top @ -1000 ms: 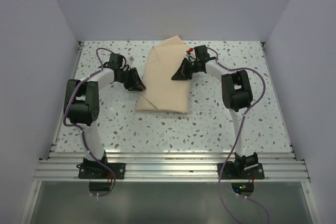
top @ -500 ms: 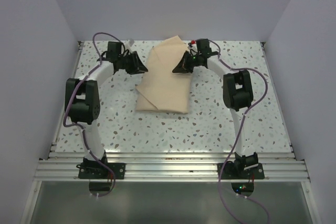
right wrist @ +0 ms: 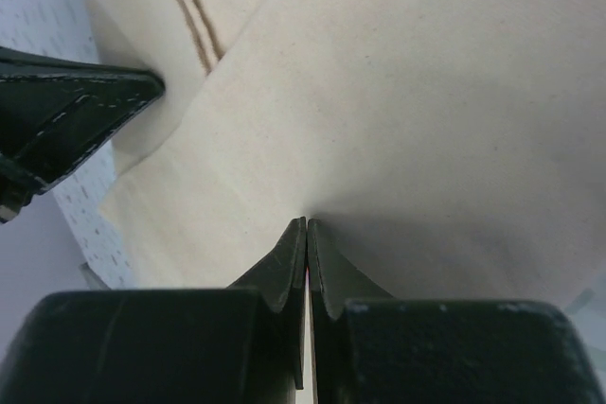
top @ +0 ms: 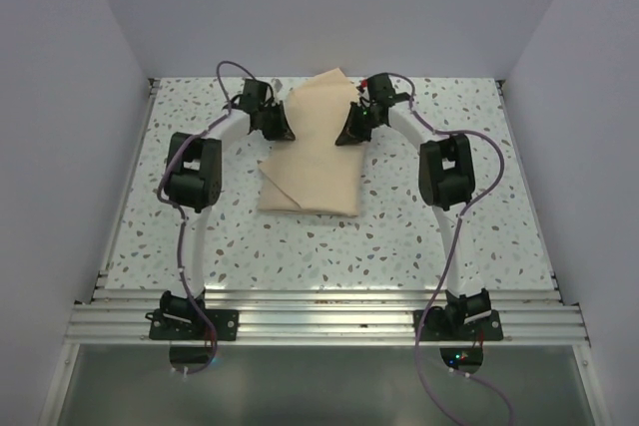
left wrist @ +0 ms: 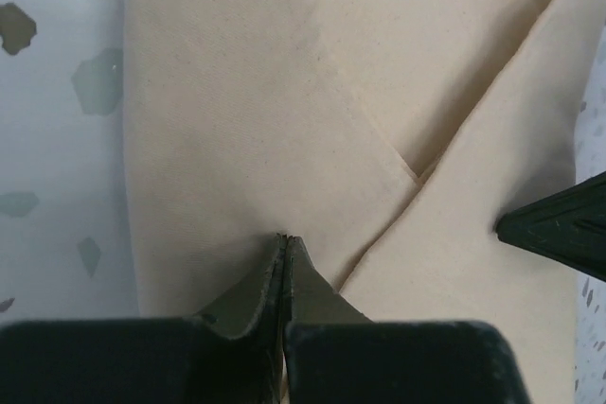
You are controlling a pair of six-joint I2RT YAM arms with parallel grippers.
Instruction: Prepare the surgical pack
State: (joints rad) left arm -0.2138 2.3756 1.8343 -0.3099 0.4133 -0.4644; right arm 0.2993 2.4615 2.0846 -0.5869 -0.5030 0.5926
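Scene: two robot arms reach over a speckled table (top: 419, 236) to the far half of a folded beige cloth (top: 315, 162), seen from overhead.
Beige cloth: lies mid-table in a roughly oblong fold. Its near end is flat on the surface and its far corner points at the back wall. No tray, instruments or gauze show anywhere.
Left gripper (top: 286, 132): at the cloth's far left edge. The wrist view shows the fingers pressed together, their tips (left wrist: 286, 239) meeting on the fabric where a diagonal overlap of layers runs up to them.
Right gripper (top: 341, 139): on the cloth's far right side, facing the left one across the fold. Its fingers are also together, their tips (right wrist: 307, 224) nipping the fabric, which rises slightly there and throws a shadow beneath.
Between the grippers: a strip of layered cloth, with a stitched double seam (right wrist: 189, 7) visible in the right wrist view. Each wrist camera catches the opposite gripper's dark finger at the edge of its picture.
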